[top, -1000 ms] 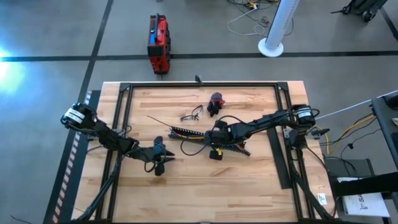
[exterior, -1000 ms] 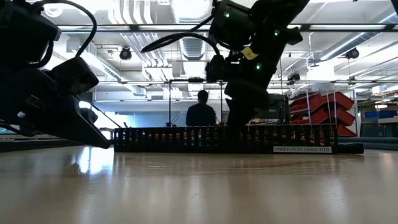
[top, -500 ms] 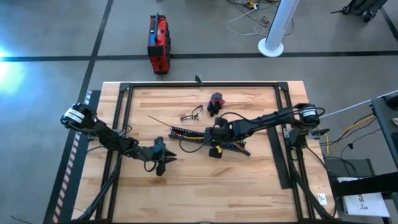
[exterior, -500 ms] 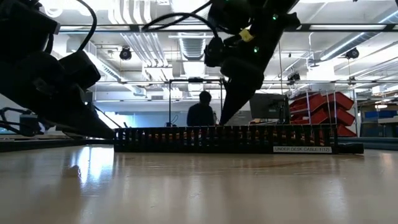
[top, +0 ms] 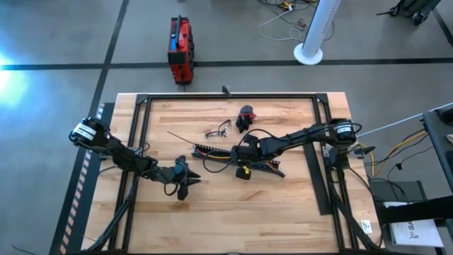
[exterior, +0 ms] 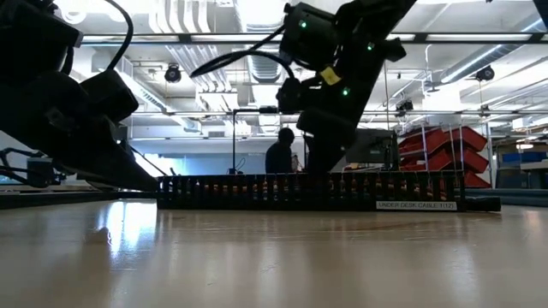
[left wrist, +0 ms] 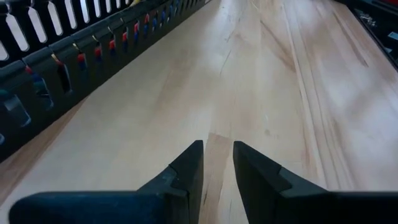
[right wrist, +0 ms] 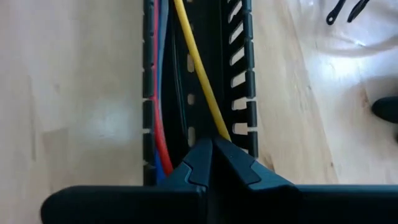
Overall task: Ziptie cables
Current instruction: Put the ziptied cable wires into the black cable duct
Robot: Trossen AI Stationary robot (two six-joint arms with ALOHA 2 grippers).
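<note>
On the table's left side: the left gripper hovers low over bare wood of the table, near the slotted duct's left end but apart from it.
Left gripper state: its fingers stand a little apart with plain wood showing through the gap; nothing is pinched.
Middle-left, the ziptie: a thin dark strip sticks up at a slant from the duct's left end; it looks like the ziptie, though its head is too small to make out. No gripper touches it.
Centre, the cables: the cables run lengthwise inside the black slotted duct; red, blue and yellow strands show in the channel.
Centre-right: the right gripper is down at the duct, directly over the channel.
Right gripper state: fingers pressed together, tips meeting where the yellow strand disappears; whether that strand is caught between them cannot be told.
Handling, as a judgement: the cables look light and limp, apt to sag and splay, so gather them mid-run as a bunch. The ziptie looks springy, slick and raised off the wood, best pinched near one end.
Views: the right wrist and high views show the strands in the channel; the low view shows just the duct's slotted wall, and a person far behind.
</note>
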